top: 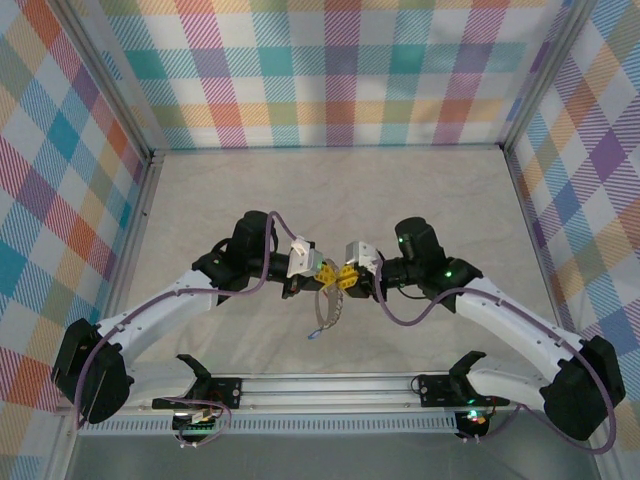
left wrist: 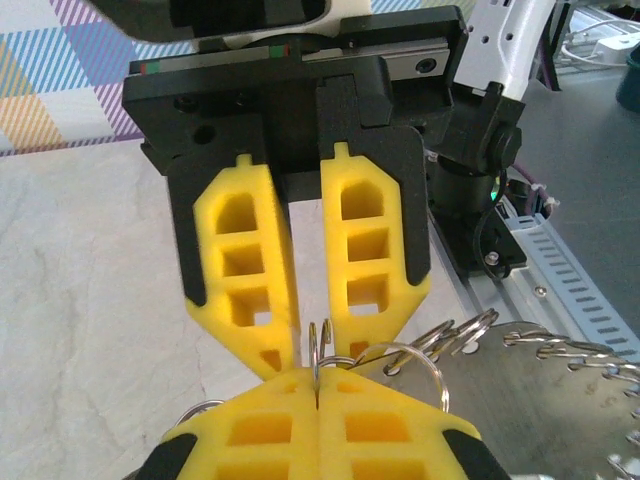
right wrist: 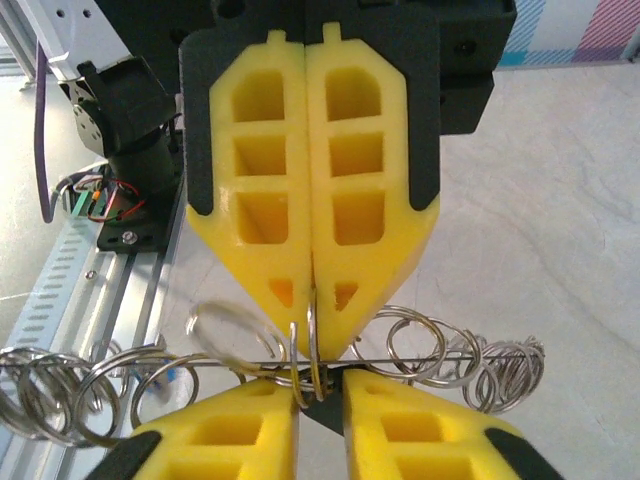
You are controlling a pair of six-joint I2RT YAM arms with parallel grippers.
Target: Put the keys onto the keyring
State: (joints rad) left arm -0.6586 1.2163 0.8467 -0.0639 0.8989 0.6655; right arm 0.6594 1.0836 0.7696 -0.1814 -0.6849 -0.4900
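**Left tool pinches keyring mid-air**

Left tool [left wrist: 318,395], nearest the left wrist camera, is clamped on the keyring [left wrist: 320,345]. Right tool [left wrist: 305,345] faces it tip to tip, fingers slightly parted, straddling the ring. Chain of small rings [top: 325,322] dangles toward the tabletop [top: 330,190].

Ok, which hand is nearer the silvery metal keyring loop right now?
Left. The left hand is shut on the silvery metal keyring loop; the right hand faces it, fingertips straddling the same loop.
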